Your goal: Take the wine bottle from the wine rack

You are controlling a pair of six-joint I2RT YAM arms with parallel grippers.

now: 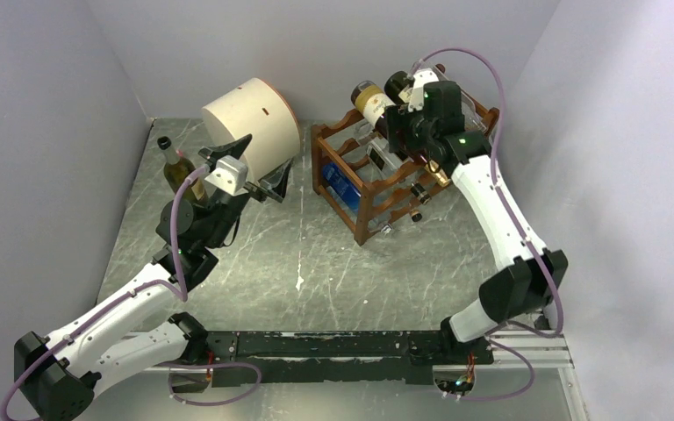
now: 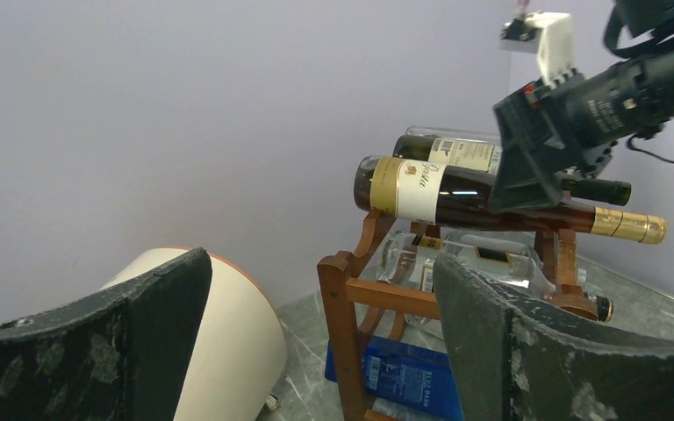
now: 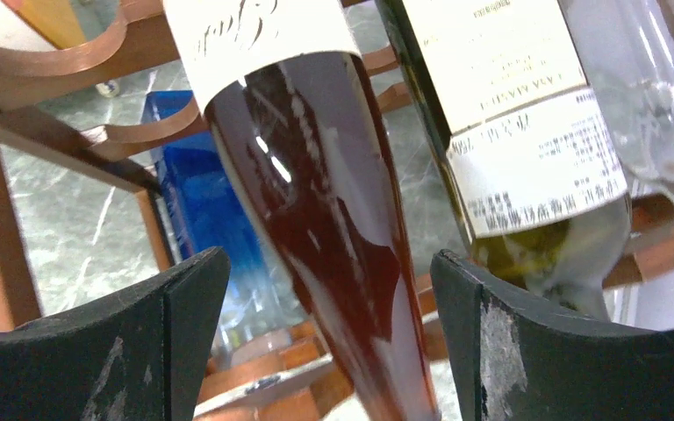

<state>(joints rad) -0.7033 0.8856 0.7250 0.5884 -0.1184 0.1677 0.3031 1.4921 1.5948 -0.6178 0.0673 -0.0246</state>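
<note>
Over the table point(image 1: 316, 263), in the top view, the right claw point(image 1: 404, 132) hangs above the top tier of the wine rack point(image 1: 318, 162). It is directly over the brown wine bottle point(image 1: 371, 101), which lies there beside a second bottle point(image 1: 397, 85). The left claw point(image 1: 259, 180) is well apart from the rack, near the cream drum point(image 1: 254, 118), and a green bottle point(image 1: 175, 167) stands upright by its arm.

From the left wrist, the left claw is spread wide and holds nothing. Beyond it the wine bottle point(image 2: 456, 197) rests level on the rack's top rails, gold neck to the right, with the right claw at its shoulder.

From the right wrist, the right claw is wide, one finger on each side of the wine bottle point(image 3: 316, 202), with a gap showing on both sides. A blue bottle point(image 3: 202, 193) lies lower down.

Judging by this, the reach is nearly done, while the squeeze, the lift and the carry clear of the rack are all left to do
</note>
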